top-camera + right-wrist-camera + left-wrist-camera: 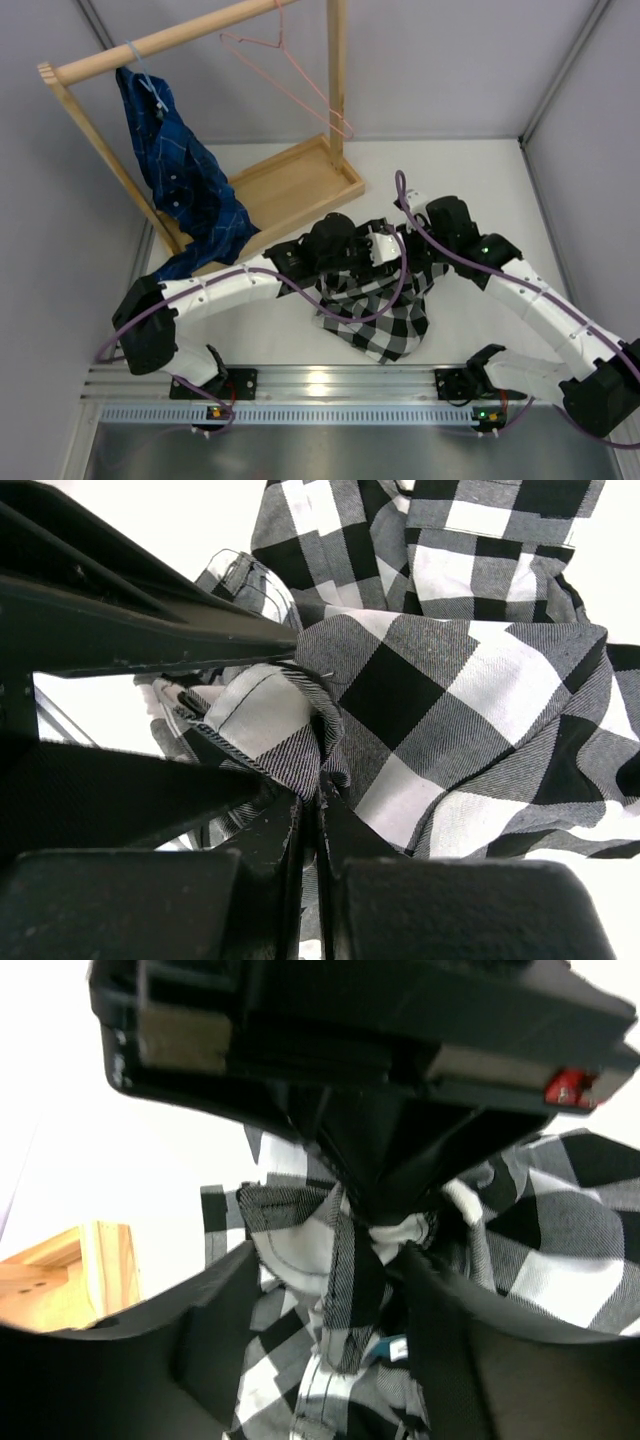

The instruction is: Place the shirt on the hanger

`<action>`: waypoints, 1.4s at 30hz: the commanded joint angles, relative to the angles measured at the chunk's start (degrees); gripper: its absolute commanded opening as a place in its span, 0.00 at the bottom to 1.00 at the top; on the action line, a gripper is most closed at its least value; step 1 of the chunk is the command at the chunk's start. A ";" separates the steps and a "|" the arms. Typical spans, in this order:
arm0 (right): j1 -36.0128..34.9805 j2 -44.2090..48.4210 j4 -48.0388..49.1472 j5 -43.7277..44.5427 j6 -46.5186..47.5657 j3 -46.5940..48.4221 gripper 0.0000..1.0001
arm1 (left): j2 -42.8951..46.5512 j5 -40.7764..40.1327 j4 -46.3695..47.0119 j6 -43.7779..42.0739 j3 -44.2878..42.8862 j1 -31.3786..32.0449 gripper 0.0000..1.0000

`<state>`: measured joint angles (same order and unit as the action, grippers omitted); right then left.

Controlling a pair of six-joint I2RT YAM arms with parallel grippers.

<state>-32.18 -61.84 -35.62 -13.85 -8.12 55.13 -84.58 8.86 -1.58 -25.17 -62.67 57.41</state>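
The black-and-white checked shirt hangs bunched between both grippers well above the table. My right gripper is shut on a fold of the shirt's edge, seen pinched between its fingers in the right wrist view. My left gripper is open, and its fingers stand wide apart on either side of the same bunch of shirt fabric, just below the right gripper's pinch. The pink wire hanger hangs by its hook from the wooden rail at the back, well away from both grippers.
A wooden clothes rack with a tray base stands at the back left. A dark blue plaid shirt hangs from it on a pale blue hanger. Grey walls close in on both sides.
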 commanded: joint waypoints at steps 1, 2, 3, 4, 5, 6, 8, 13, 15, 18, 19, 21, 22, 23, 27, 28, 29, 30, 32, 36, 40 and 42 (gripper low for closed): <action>1.25 1.73 3.62 -2.85 0.39 0.06 0.00 | 2.66 -0.86 -3.68 -2.52 -1.57 -0.02 0.60; 1.16 2.16 3.80 -4.16 0.12 0.15 0.00 | 2.49 -0.95 -4.65 -2.78 -2.01 -0.01 0.55; 1.16 2.34 4.23 -4.69 0.03 0.15 0.00 | 1.88 -0.95 -5.09 -2.78 -2.19 -0.01 0.41; 1.16 2.43 4.33 -4.96 -0.14 0.32 0.00 | 1.61 -0.95 -5.36 -2.78 -2.36 -0.01 0.37; 1.16 2.52 4.33 -5.22 -0.23 0.67 0.00 | 1.35 -1.13 -5.36 -2.61 -2.54 -0.01 0.37; 1.16 2.69 4.24 -5.57 -0.23 0.85 0.00 | 0.91 -1.22 -5.36 -2.43 -2.80 -0.01 0.37; 1.16 2.61 4.33 -6.97 -0.23 1.29 0.00 | 0.29 -1.13 -5.36 -2.43 -3.15 -0.01 0.37; 1.16 3.31 5.03 -7.69 -0.58 0.85 0.12 | -0.77 -3.76 -4.75 -1.20 -4.30 -0.01 0.00; 1.25 4.79 5.82 -5.33 -1.98 -0.20 0.49 | -0.59 -6.91 -3.61 0.20 -4.30 -0.01 0.00; 1.25 8.57 8.19 -1.45 -6.54 -3.71 0.74 | -0.24 -11.49 -1.41 2.83 -4.30 -0.01 0.00; 1.16 9.54 8.98 -0.84 -9.52 -6.33 0.78 | -0.24 -12.28 -1.06 3.45 -4.30 -0.10 0.00; 1.16 12.61 10.56 1.09 -12.69 -8.80 0.87 | -0.33 -14.91 0.09 5.73 -4.47 -0.10 0.00; 1.16 13.67 11.18 1.62 -15.76 -11.77 0.87 | -0.50 -15.80 0.35 6.70 -4.82 -0.19 0.00; 1.16 15.86 12.66 1.37 -17.09 -13.28 0.87 | -0.85 -16.59 0.62 8.89 -5.09 -0.36 0.00; 0.55 21.32 16.27 -1.70 -21.32 -20.84 0.81 | -1.56 -19.67 0.62 14.52 -6.76 -2.38 0.00; 0.02 22.54 16.54 -3.28 -21.06 -22.86 0.80 | -1.73 -20.02 0.53 15.49 -7.02 -2.74 0.00; -0.42 22.82 16.63 -3.03 -20.71 -23.66 0.79 | -1.82 -20.55 0.62 17.33 -7.54 -3.17 0.00; -0.68 22.91 14.54 -1.72 -19.40 -24.19 0.80 | -1.91 -21.07 0.62 18.04 -7.72 -3.79 0.00; -0.86 21.95 11.64 4.68 -17.90 -23.93 0.84 | -1.56 -20.73 0.62 19.80 -7.90 -4.58 0.00; -0.95 18.96 11.61 3.49 -17.28 -23.93 0.94 | -1.38 -24.58 0.62 22.79 -8.77 -4.76 0.00; -4.71 12.57 15.39 -1.44 -16.67 -24.28 0.97 | -1.12 -28.11 -0.35 24.99 -9.83 -5.11 0.00; -6.75 8.43 17.41 -2.67 -16.49 -25.16 0.95 | -0.51 -28.37 -0.52 24.90 -10.01 -5.11 0.00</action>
<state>-35.68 -48.21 -23.81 -13.17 -25.52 30.61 -86.30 -16.29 -5.13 -2.76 -69.87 52.58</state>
